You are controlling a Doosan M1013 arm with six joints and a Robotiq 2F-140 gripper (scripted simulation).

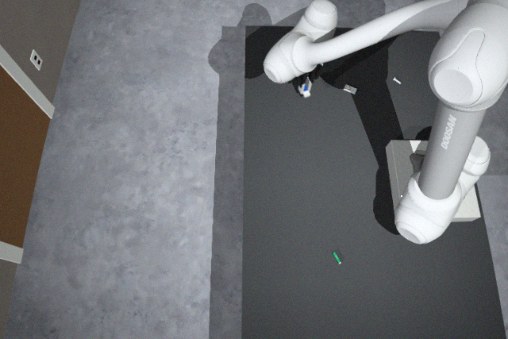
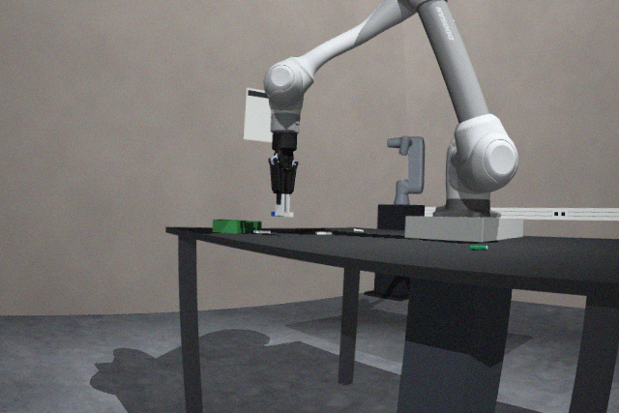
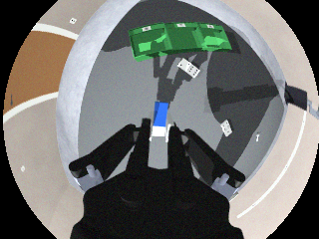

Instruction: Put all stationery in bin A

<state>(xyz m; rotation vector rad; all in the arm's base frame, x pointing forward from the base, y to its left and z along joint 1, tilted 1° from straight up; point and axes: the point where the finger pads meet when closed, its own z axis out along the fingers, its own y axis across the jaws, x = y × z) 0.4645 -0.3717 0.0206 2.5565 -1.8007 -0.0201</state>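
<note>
My gripper [image 2: 283, 207] [image 3: 159, 119] is shut on a blue-and-white block, which looks like an eraser [image 1: 305, 88] [image 2: 274, 214] [image 3: 160, 114]. It holds the eraser above the table, with the blue end pointing toward the bins in the wrist view. Three joined green bins [image 2: 227, 226] [image 3: 181, 40] stand flat in a row near the table's far end, beyond the eraser. Each has a small label that is too small to read. The arm hides them in the top view. A green cylinder [image 1: 336, 257] [image 2: 478, 247] lies far off on the table.
A white domino-like tile [image 3: 188, 68] lies just before the bins. Another dotted tile [image 1: 349, 89] [image 2: 323, 232] [image 3: 226, 127] lies nearer the arm's base, with a small pale screw-like piece [image 1: 396, 80] [image 2: 358, 229] [image 3: 257, 136] beyond it. The arm stands on a pale plinth [image 2: 442, 227].
</note>
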